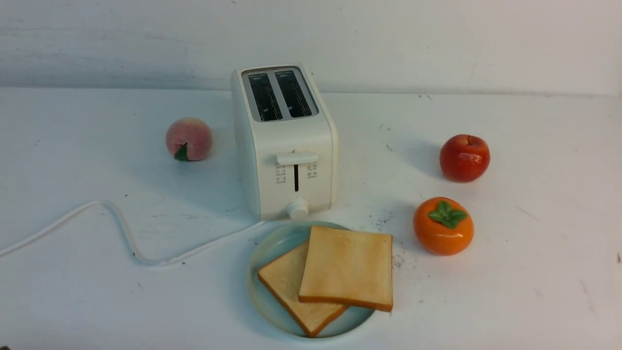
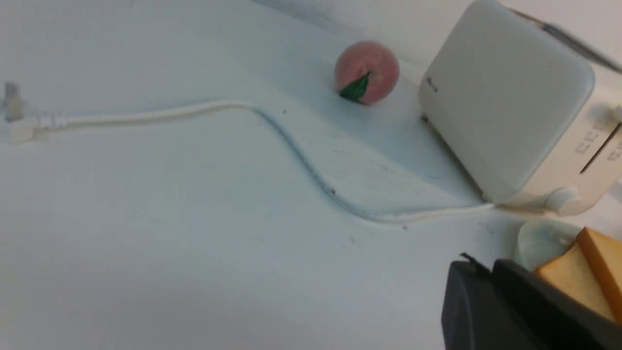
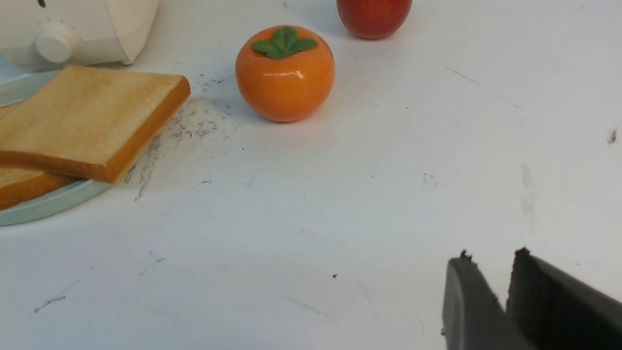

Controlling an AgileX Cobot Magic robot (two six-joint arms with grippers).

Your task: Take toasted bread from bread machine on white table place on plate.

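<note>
Two slices of toasted bread lie flat on the pale blue-green plate, just in front of the bread machine on the white table. The upper slice overlaps the lower and juts past the plate's rim on the robot's right; the lower slice points one corner toward the camera. Both toaster slots stand empty, so the job looks done, with nothing left to lift.

Neither arm shows in the front view. In the left wrist view, the left gripper sits fairly high, its dark jaws nearly together with no clear gap and nothing between them; the toast appears well beyond its tips, with the cord and a peach farther off. In the right wrist view, the right gripper shows a narrow gap between its jaws, empty, over bare table; the toast lies well apart from it, toward the toaster, with a persimmon and a red apple between and beyond.

The left arm is well away from the plate too, out past the front view's left edge. Any further move would likely be a retreat.
</note>
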